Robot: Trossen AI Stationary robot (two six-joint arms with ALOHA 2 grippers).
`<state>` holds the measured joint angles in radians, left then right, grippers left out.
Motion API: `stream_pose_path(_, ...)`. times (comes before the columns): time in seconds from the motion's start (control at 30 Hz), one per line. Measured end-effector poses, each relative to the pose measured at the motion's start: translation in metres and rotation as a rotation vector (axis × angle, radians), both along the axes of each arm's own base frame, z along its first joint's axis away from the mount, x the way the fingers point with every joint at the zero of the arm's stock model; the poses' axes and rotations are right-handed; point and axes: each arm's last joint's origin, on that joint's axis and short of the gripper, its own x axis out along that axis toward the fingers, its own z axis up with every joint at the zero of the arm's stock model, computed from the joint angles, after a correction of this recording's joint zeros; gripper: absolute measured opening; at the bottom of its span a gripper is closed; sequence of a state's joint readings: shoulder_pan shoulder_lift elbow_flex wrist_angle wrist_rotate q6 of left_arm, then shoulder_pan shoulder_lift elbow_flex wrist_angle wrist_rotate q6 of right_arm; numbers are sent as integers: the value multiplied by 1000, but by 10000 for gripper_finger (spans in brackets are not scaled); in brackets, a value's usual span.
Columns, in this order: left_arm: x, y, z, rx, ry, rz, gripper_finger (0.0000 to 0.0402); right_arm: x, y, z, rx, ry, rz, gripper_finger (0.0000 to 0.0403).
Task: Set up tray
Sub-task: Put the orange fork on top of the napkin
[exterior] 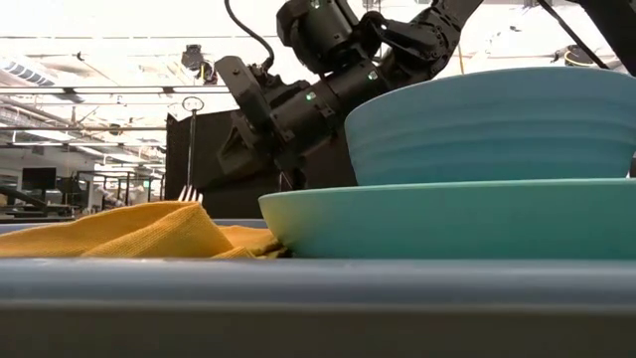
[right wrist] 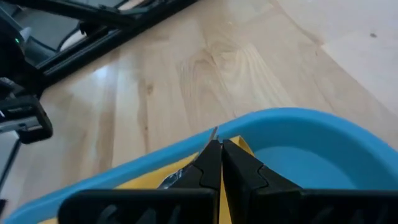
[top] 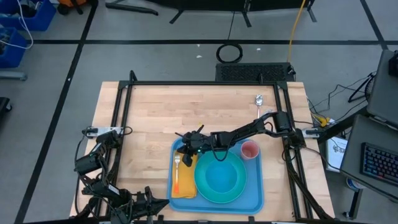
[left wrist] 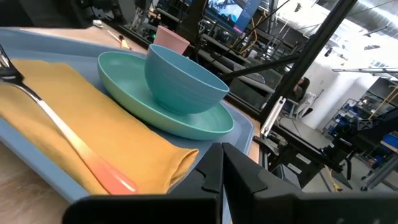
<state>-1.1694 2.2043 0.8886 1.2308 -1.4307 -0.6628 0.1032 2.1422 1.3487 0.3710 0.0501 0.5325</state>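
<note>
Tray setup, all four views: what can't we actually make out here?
- Right gripper contact: in the high view the fork tines show just beside the gripper; in the right wrist view the shut fingers hide whatever is between them.
- Tray contents, low view: its near rim and the plate block the floor and cup.
- Left gripper, high view: too dark and cut by the bottom edge.
- Spoon: too small for detail.

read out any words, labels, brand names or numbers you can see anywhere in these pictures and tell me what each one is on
No text can be read in any view.
The tray, plate, bowl, pink cup and yellow napkin carry no visible print.
The monitor in the room behind shows a bright picture, too blurred to read.
</note>
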Motion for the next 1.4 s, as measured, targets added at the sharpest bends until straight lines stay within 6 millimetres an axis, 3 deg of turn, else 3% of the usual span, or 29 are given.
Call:
stream_pose_path(0.3, 0, 0, 0, 0, 0, 0, 31, 0, 1, 0, 17, 6, 16, 0)
stream_pose_path(0.73, 0, 0, 0, 1, 0, 0, 4, 0, -2, -1, 57, 17, 26, 0)
stream_pose_path(1.0, 0, 0, 0, 1, 0, 1, 28, -1, -2, -1, 53, 20, 23, 1)
stream_pose_path(1.4, 0, 0, 0, 1, 0, 0, 8, -1, -2, -1, 53, 21, 26, 41)
